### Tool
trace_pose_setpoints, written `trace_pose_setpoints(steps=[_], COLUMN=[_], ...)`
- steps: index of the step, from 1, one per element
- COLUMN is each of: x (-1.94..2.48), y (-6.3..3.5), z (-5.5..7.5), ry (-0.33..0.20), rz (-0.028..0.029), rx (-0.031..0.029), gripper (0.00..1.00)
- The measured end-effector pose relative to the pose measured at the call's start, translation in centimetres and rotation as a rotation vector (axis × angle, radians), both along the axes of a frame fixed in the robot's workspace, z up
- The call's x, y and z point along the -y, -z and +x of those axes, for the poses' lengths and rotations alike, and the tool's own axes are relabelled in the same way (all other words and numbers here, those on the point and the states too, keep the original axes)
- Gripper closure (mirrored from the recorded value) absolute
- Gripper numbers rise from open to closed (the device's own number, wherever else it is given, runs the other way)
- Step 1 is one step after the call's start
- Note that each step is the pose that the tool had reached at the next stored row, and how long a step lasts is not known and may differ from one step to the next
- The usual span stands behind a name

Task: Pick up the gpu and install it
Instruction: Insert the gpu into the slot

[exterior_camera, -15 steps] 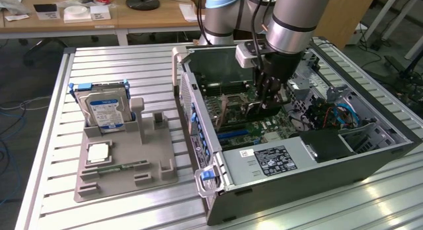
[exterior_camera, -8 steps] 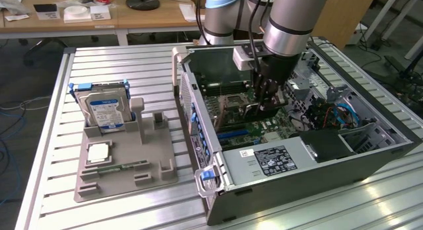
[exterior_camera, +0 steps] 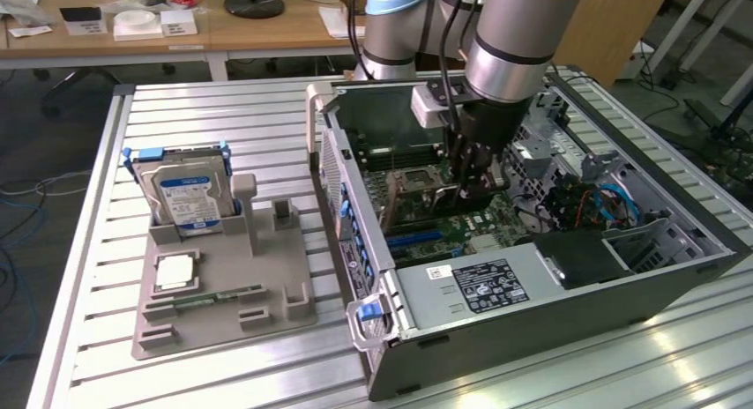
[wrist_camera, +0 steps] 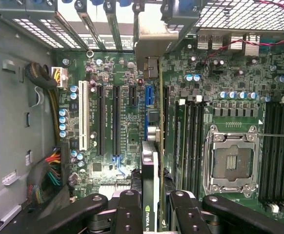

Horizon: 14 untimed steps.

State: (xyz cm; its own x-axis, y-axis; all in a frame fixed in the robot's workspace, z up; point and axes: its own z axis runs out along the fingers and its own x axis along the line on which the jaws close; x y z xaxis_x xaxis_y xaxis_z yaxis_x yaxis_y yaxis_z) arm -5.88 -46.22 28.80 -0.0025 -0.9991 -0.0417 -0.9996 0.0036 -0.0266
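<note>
- So, the end effector [exterior_camera: 477,187] is down inside the open computer case [exterior_camera: 530,321], in the middle of the exterior view, hanging over the motherboard [wrist_camera: 122,122].
- It's clamped on the gpu [wrist_camera: 149,170]. In the wrist view the two black fingers [wrist_camera: 130,209] sit on either side of the card, which shows edge-on with a green logo between them.
- The card's pale metal bracket [wrist_camera: 152,41] is at the far end, right up against the case's rear slot openings.
- The card runs parallel to the long expansion slots [wrist_camera: 115,119], in the strip between them and the CPU socket [wrist_camera: 232,163]. Can't tell if its edge is actually seated in a slot or just above one.
- On the exterior view's left there's a grey holder tray [exterior_camera: 277,308] sitting on the slatted metal surface [exterior_camera: 212,118], well apart from the arm.
- A hard drive [exterior_camera: 189,197] with a blue-white label stands upright in the back of that tray.
- A narrow green memory stick [exterior_camera: 218,296] lies flat near the tray's front.
</note>
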Motion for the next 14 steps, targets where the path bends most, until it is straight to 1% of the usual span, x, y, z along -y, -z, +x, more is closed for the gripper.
trace_pose_setpoints(steps=[14], x=[0.00], y=[0.20], z=[-0.52], ry=[0.000], rz=[0.0000], rx=[0.0000], gripper=[0.73])
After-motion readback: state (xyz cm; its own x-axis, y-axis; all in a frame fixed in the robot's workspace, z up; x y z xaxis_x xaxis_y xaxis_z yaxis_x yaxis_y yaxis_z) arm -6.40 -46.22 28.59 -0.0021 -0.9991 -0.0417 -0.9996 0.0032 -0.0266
